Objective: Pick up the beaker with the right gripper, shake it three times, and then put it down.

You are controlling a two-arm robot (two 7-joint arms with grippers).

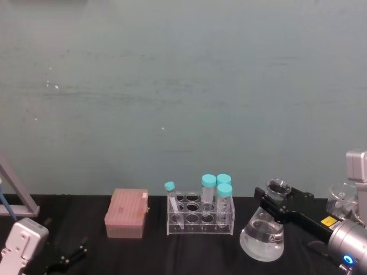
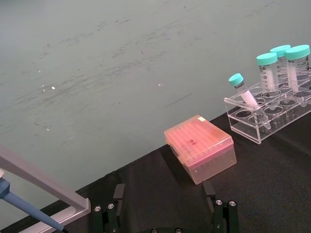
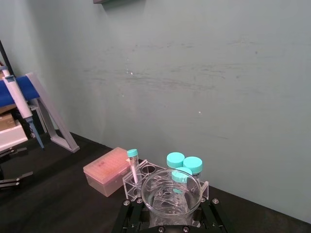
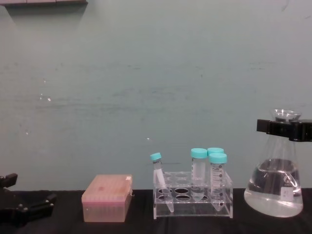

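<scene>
With the right gripper (image 1: 275, 199) clamped on its neck, holds the beaker (image 1: 262, 238), part-filled with clear liquid, upright just beside the tube rack (image 1: 200, 220), base seemingly on the black table (image 1: 143, 255). Rests the left gripper (image 2: 164, 216) low at left, fingers spread wide.

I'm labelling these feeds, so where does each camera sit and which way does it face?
Head: high, looking down at the table; left gripper, right gripper in bottom corners.
Chest: low, level; right gripper on beaker neck.
Left wrist: faces pink box; own fingers.
Right wrist: over beaker mouth; own fingers.
All share the tube rack.
</scene>
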